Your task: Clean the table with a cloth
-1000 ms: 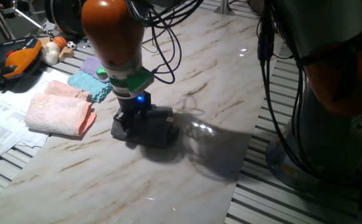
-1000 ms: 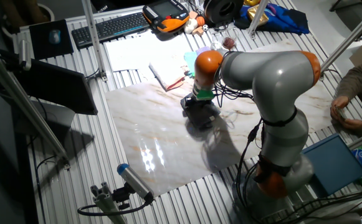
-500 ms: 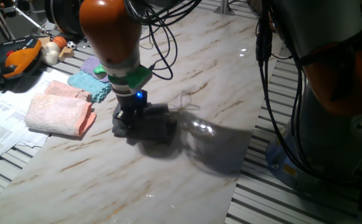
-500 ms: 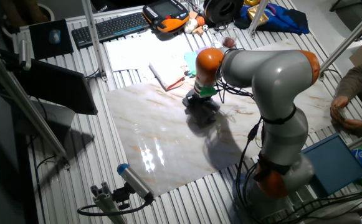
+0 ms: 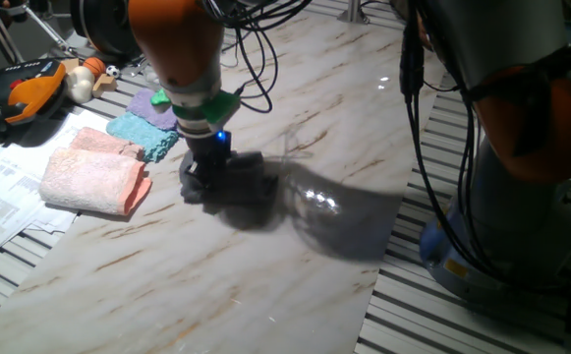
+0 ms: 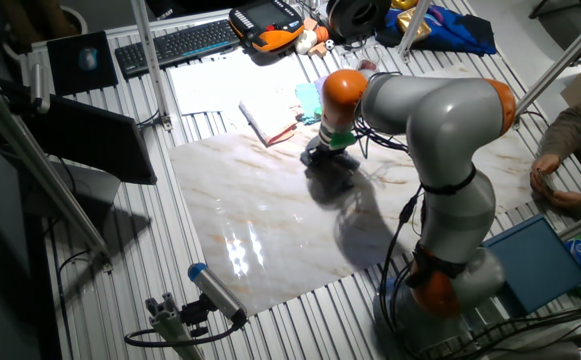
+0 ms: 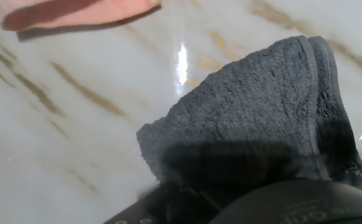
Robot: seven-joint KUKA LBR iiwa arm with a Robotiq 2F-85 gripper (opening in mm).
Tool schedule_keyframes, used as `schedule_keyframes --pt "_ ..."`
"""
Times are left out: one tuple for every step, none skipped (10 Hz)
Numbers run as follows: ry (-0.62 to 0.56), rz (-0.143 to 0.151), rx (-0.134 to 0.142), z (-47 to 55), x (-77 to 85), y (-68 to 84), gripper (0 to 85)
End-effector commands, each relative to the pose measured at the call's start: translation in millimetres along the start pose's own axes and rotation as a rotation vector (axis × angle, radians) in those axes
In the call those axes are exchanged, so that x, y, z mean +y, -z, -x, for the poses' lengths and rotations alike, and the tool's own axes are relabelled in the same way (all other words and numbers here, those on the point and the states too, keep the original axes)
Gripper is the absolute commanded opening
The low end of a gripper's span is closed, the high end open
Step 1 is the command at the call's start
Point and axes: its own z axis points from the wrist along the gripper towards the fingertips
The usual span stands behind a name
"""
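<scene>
- As the arm reaches down over the table (image 5: 344,118), the gripper (image 5: 209,175) meets the cloth (image 5: 241,187), which lies bunched on the marble near the middle of the slab
- Whether the fingers are spread or pinching cannot be told; dark terry hides them in every view
- In the hand view, the cloth (image 7: 261,118) fills the lower right, a folded edge showing
- A pink towel (image 5: 93,177) lies beside teal (image 5: 142,133) and purple (image 5: 152,101) cloths, apart from the charcoal one
</scene>
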Motion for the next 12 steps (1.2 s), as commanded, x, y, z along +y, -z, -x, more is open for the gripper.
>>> schedule_keyframes --pt "0.021 0.001 0.004 4.5 -11.4 3.3 0.0" --pt "0.042 -0.001 0.007 8.1 -22.7 6.0 0.0" --pt "0.059 -0.007 0.009 10.5 -34.5 7.8 0.0" --pt "0.071 -0.002 0.005 10.8 -45.1 7.0 0.0" --pt "0.082 -0.009 -0.006 9.1 -53.8 3.9 0.0" --pt "0.093 -0.014 -0.009 7.7 -61.0 2.3 0.0" --pt "0.105 -0.014 -0.010 6.3 -69.2 0.8 0.0" --pt "0.117 -0.016 -0.013 4.9 -78.2 -0.6 0.0" --pt "0.131 -0.021 -0.014 3.0 -88.0 -0.9 0.0" --pt "0.141 -0.024 -0.015 0.8 -95.2 -1.8 0.0" --pt "0.151 -0.030 -0.022 -1.4 -100.7 -3.7 0.0" --pt "0.164 -0.033 -0.023 -2.9 -107.2 -3.9 0.0"
